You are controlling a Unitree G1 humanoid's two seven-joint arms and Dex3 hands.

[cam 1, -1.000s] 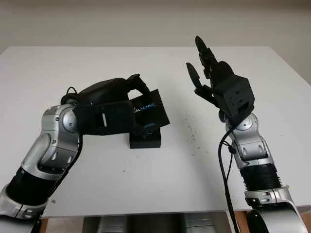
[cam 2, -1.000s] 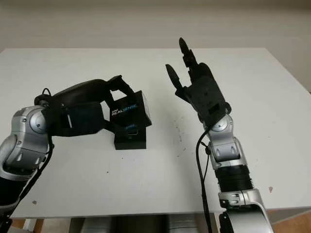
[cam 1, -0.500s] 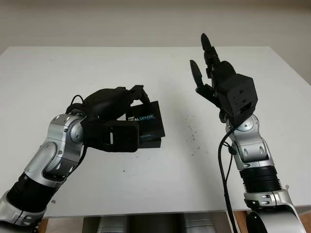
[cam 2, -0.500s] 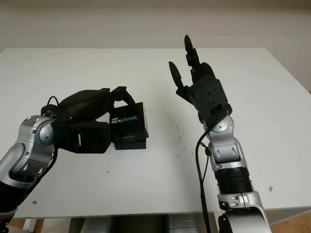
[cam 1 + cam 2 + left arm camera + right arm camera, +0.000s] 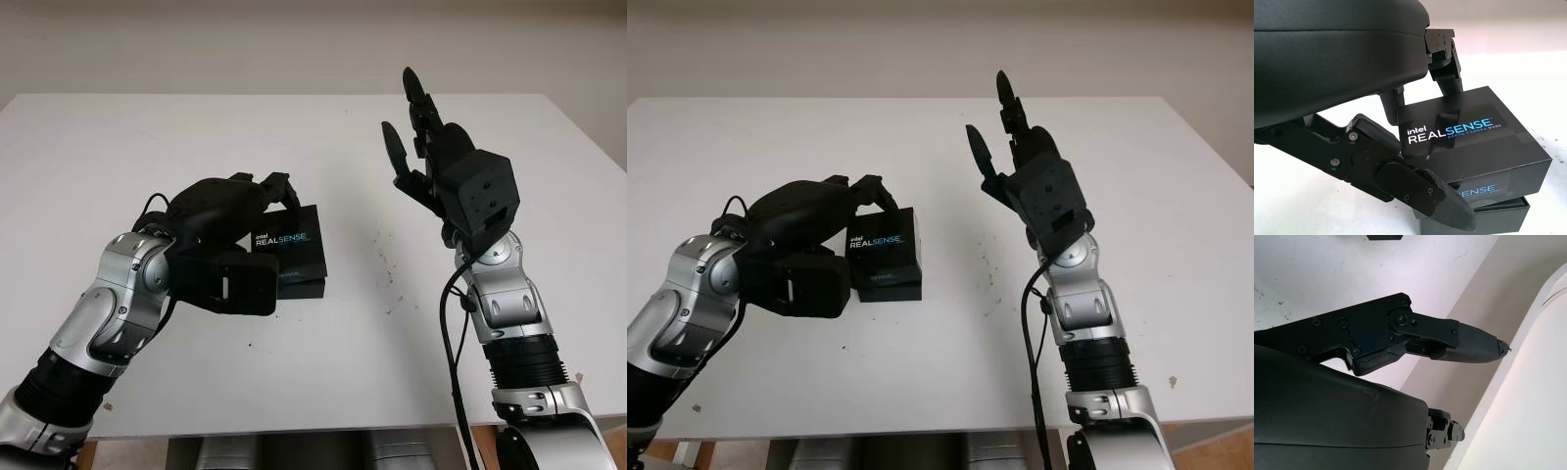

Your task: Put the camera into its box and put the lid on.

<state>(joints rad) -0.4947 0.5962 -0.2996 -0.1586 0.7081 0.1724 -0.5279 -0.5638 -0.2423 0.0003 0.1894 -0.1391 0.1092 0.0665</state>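
My left hand (image 5: 245, 211) is out over the white desk (image 5: 118, 157), left of centre, with its fingers (image 5: 1444, 73) curled around the black box lid (image 5: 291, 247). The lid bears white and blue "Intel RealSense" lettering on its top face. In the left wrist view, two fingers press on the lid's far edge and the thumb lies against its near side. The lid sits on top of the black camera box (image 5: 1484, 218), which stands on the desk directly under it; the lid is slightly tilted and offset, so a strip of the box shows below its lower edge. I cannot tell whether the camera is inside the box.

My right hand (image 5: 426, 147) is raised in the air above the right half of the desk, well apart from the box. It is open, holding nothing, with its fingers pointing up and away from me.
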